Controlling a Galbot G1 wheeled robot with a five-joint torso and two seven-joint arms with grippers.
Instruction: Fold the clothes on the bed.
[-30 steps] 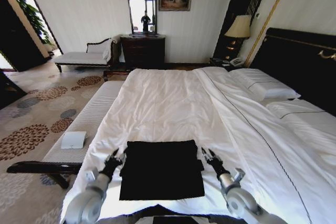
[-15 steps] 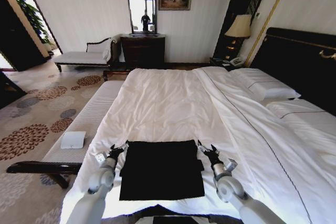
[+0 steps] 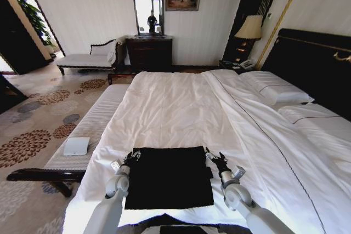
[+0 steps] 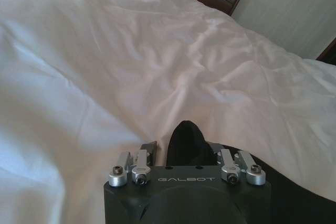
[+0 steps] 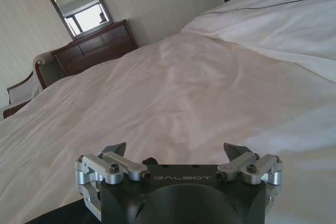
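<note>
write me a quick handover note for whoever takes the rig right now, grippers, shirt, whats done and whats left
Left gripper: open, at the far left corner of the black shirt, a bit of black cloth between its fingers in the left wrist view.
Right gripper: open, at the far right corner, not gripping.
Shirt: lies flat as a dark rectangle near the side edge of the bed, sleeves apparently tucked in.
Done: shirt appears partly folded.
Left: grip both far corners and finish the fold.

T-shirt (image 3: 169, 176) lettering hidden, bed (image 3: 181, 108) cropped
</note>
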